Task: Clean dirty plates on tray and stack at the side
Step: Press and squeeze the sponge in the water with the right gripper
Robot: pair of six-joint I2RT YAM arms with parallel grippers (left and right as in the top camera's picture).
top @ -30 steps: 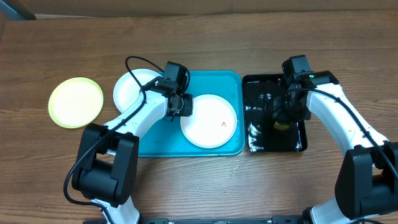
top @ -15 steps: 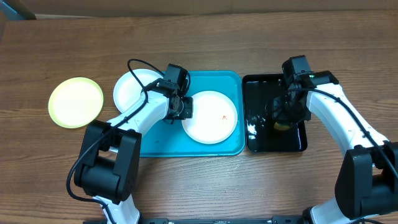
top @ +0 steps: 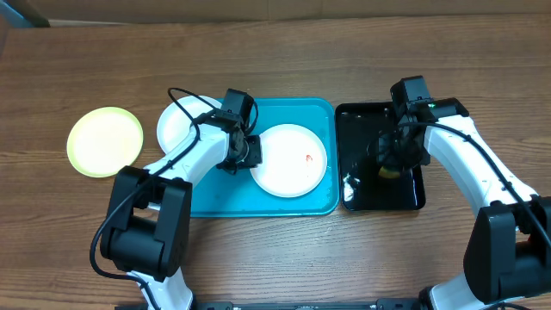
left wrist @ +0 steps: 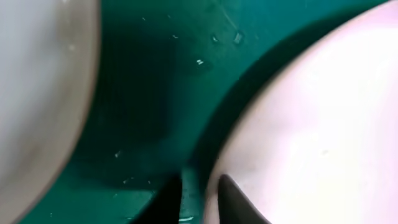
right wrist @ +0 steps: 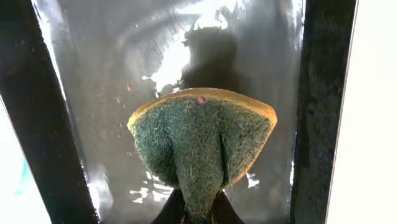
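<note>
The left gripper (left wrist: 198, 202) pinches the edge of a round white plate (left wrist: 311, 124). Its two dark fingers are nearly together, one on each side of the rim. The plate lies in the smooth blue tray (left wrist: 143, 93), in the middle of the overhead frame. The right gripper (right wrist: 193, 214) squeezes a folded sponge (right wrist: 202, 140), rough green with a yellow edge, over the wet, shiny black tray (right wrist: 124, 62). Only the overhead view shows a small orange spot (top: 308, 158) on the plate. It also shows a second white plate (top: 181, 120) by the tray's upper left corner and a green-edged plate (top: 105, 141) alone on the wooden table (top: 275, 258) at far left.
</note>
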